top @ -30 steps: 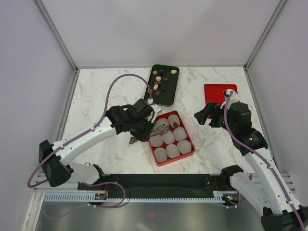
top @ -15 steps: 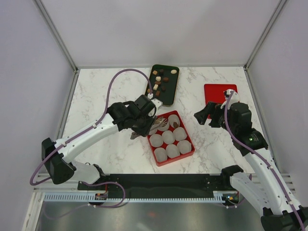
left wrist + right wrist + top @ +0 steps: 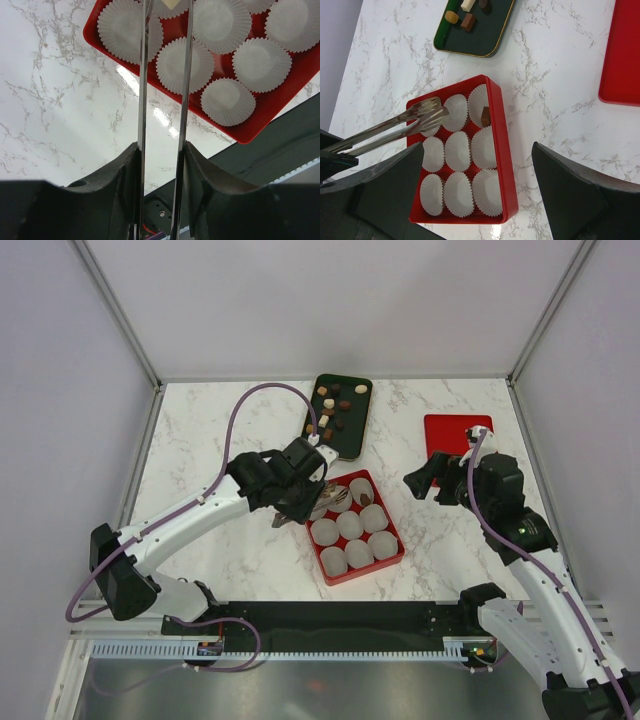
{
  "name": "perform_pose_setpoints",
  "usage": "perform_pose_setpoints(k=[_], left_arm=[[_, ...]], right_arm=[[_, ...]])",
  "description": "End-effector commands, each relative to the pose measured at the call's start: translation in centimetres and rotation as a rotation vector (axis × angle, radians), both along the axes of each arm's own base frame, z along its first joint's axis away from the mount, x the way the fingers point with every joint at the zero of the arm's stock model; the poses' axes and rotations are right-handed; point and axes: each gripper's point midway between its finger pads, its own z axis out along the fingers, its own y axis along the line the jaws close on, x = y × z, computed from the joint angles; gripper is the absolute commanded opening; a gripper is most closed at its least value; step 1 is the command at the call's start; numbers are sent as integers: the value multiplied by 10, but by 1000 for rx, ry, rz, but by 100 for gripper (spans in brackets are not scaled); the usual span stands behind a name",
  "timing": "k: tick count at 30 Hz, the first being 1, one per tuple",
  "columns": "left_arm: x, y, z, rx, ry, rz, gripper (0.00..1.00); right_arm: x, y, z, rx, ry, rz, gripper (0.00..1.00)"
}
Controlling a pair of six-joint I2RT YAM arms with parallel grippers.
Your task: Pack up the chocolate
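Several small chocolates lie on a dark tray at the back; they also show in the right wrist view. A red box holds several white paper cups, and one brown chocolate sits in its far right cup. My left gripper is shut on metal tongs, whose tips hang over the box's far middle cup. In the left wrist view a cream piece shows between the tong blades at the top edge. My right gripper is open and empty, right of the box.
A flat red lid lies at the back right, under and behind my right gripper. White walls with metal posts enclose the marble table. A black rail runs along the near edge.
My left arm has shifted slightly toward the back, carrying the tong tips further over the box's far middle cup. The right arm has not moved.
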Motion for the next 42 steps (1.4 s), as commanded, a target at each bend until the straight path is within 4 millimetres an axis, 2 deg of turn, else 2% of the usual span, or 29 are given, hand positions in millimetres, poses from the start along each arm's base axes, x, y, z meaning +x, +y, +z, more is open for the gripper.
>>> perform_pose_setpoints(k=[1,12,15,20,24,27,30,31,34,37,42], left_arm=[[12,-11,12,-50,-45,28,46],[28,-16,10,-19,-84,33,49],[34,-16,21,-29,-120,51,49],[48,-27,57,-87,-202,52,49],[70,-31,77,-107,-247,66,49],[92,-33,83,-144,-242,82,49],[121,-27,88,-171,-249,121,48],[135,-21,88,-176,-246,150,48],[162,-4,87,-187,-253,218,48],[181,3,75,-184,-241,245,48],[203,4,34,-99,-215,246,47]], right_arm=[[0,0,16,20,-45,-4,98],[-3,-5,22,-3,-60,-13,98],[-2,-6,22,-9,-60,-17,98],[-3,-7,23,-6,-60,-23,98],[-3,-6,21,-15,-45,-18,98],[-3,-8,17,-24,-38,-23,98],[-4,-7,13,-25,-28,-17,98],[-4,-7,13,-25,-28,-14,98],[-5,-4,14,-7,-29,-3,98],[-4,0,13,6,-29,12,98],[-2,5,15,11,-33,37,98]])
